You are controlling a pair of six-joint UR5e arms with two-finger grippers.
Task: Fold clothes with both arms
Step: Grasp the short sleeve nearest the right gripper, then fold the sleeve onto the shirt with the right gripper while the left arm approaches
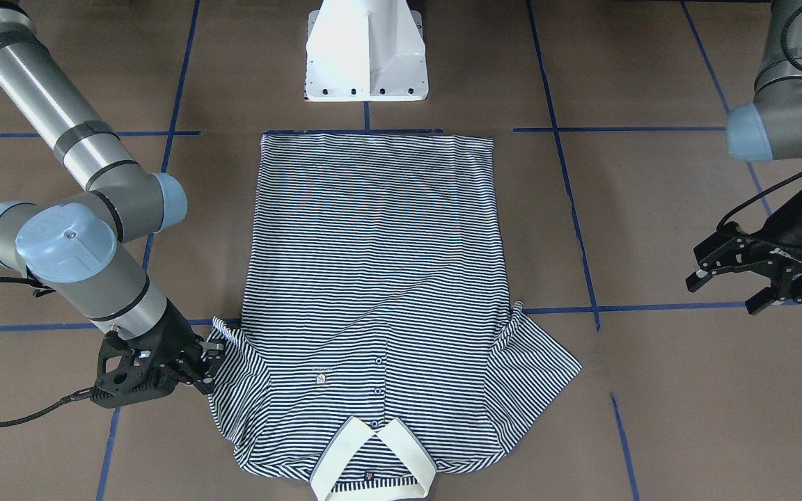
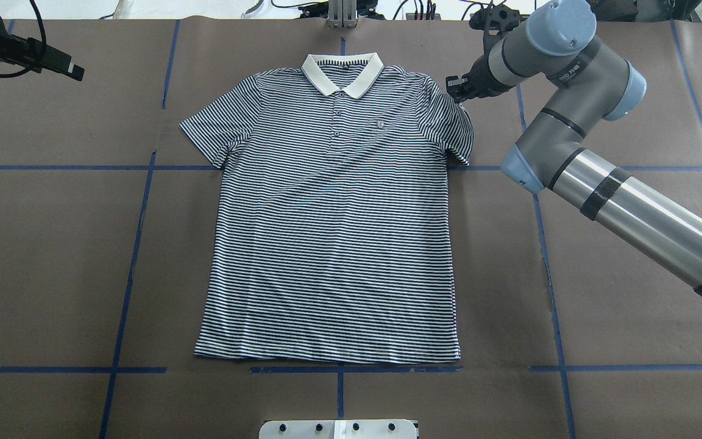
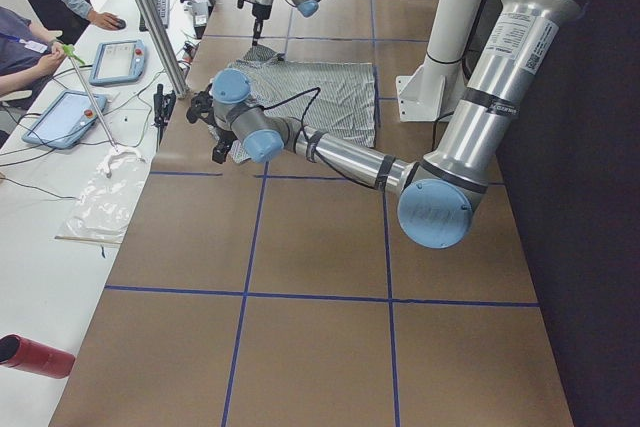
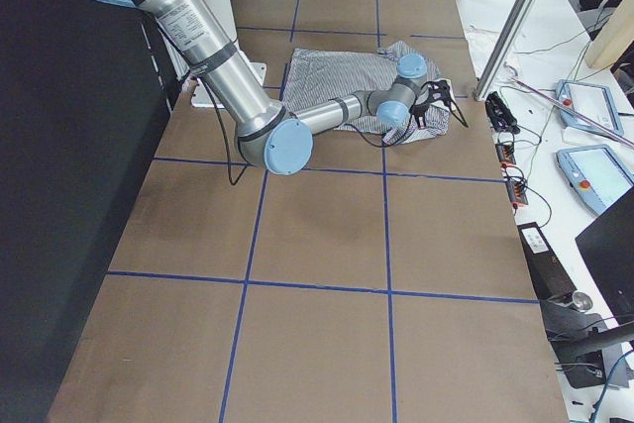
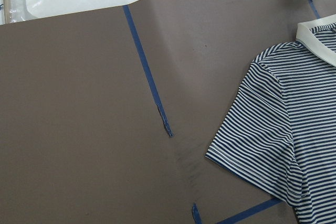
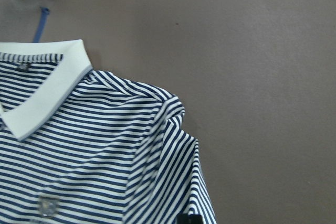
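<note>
Silver-grey arms (image 1: 46, 97), light-blue joint caps (image 1: 67, 243)

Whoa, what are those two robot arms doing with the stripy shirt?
They are starting to fold it. The shirt lies flat except for one lifted sleeve, buttons up, on the brown table, not folded yet. The right arm's pincer is at the edge of that sleeve and touches it. It has pinched the cloth. The left arm's pincer is open and hangs off to the side, away from the other sleeve.

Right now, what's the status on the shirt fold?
Left gripper open, off the polo shirt. Right gripper at its sleeve, cloth pinched. Shirt otherwise spread, unfolded, nothing on it.
</note>
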